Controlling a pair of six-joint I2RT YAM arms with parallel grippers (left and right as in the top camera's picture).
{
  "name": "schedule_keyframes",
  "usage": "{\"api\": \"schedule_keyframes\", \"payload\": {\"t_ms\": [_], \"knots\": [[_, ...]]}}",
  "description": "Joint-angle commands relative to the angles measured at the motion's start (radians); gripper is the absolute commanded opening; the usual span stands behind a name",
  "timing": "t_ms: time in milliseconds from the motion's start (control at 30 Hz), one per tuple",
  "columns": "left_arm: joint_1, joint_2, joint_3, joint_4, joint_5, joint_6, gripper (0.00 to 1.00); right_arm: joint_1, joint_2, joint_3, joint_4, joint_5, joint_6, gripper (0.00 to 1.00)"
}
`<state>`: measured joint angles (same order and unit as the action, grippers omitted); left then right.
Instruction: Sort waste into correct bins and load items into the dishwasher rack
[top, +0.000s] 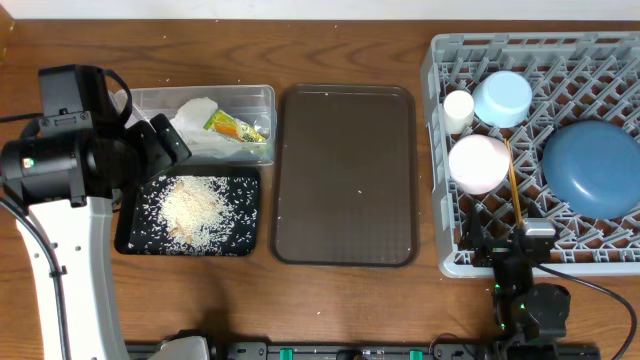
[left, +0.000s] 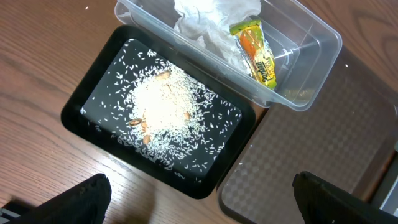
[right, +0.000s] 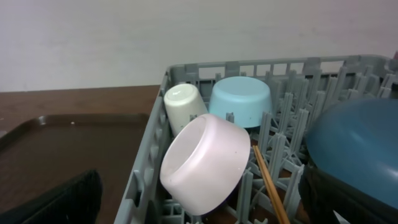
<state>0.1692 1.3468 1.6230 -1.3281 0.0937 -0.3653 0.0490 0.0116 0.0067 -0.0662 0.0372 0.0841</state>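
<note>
The clear bin (top: 200, 91) holds the crumpled napkin (top: 195, 113) and the green-and-orange wrapper (top: 237, 127). In front of it the black bin (top: 190, 251) carries a heap of rice (top: 195, 208). The grey rack (top: 438, 200) holds the blue plate (top: 592, 165), light-blue bowl (top: 502, 97), white bowl (top: 478, 163), cream cup (top: 458, 108) and chopsticks (top: 515, 185). My left gripper (left: 199, 208) hangs open and empty above the black bin's (left: 71, 118) far left corner. My right gripper (right: 205, 211) is open at the rack's (right: 149, 149) front edge, facing the white bowl (right: 205, 158).
A dark brown serving tray (top: 345, 240) lies between the bins and the rack. My left arm's white column (top: 75, 270) stands at the table's left front. A few brown bits lie in the rice (left: 165, 109).
</note>
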Motion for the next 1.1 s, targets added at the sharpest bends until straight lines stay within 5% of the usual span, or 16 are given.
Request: {"api": "schedule_keyframes", "payload": {"t_ms": [0,433,1067], "knots": [[0.005,0.005,0.001,-0.003,-0.016,0.006,0.96,0.020,-0.007,-0.001,0.009,0.105,0.052,0.99],[0.005,0.005,0.001,-0.003,-0.016,0.006,0.96,0.046,-0.007,-0.002,0.003,0.082,-0.090,0.99],[0.005,0.005,0.001,-0.003,-0.016,0.006,0.96,0.048,-0.006,-0.002,0.003,0.078,-0.089,0.99]]}}
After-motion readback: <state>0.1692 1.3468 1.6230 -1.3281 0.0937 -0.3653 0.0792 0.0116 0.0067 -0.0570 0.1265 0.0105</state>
